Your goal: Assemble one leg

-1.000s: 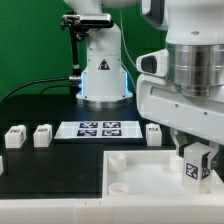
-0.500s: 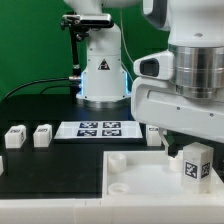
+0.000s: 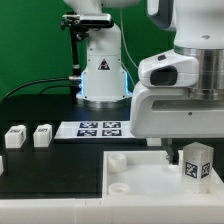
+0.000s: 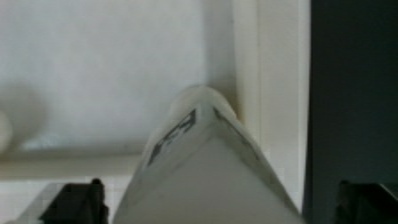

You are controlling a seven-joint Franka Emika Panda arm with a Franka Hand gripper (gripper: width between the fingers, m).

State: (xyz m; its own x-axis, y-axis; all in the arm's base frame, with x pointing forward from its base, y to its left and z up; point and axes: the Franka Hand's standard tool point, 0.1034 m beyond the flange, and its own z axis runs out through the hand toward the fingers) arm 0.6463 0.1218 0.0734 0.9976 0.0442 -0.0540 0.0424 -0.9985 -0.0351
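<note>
The leg stands upright on the large white board, near that board's corner at the exterior view's right, its black-and-white tag facing the camera. You can see the tool raised above it: the arm's bulky white body fills the upper right of the exterior view, and the tool's fingers show below the arm's body, just left of the leg. In the wrist view the leg rises as a pale wedge between two dark fingertips that sit well out to either side, apart from it, so your tool is open and grips nothing. Two more small white blocks sit on the black table at the exterior view's left, side by side. The marker board lies flat just beyond them, in front of the arm's base.
</note>
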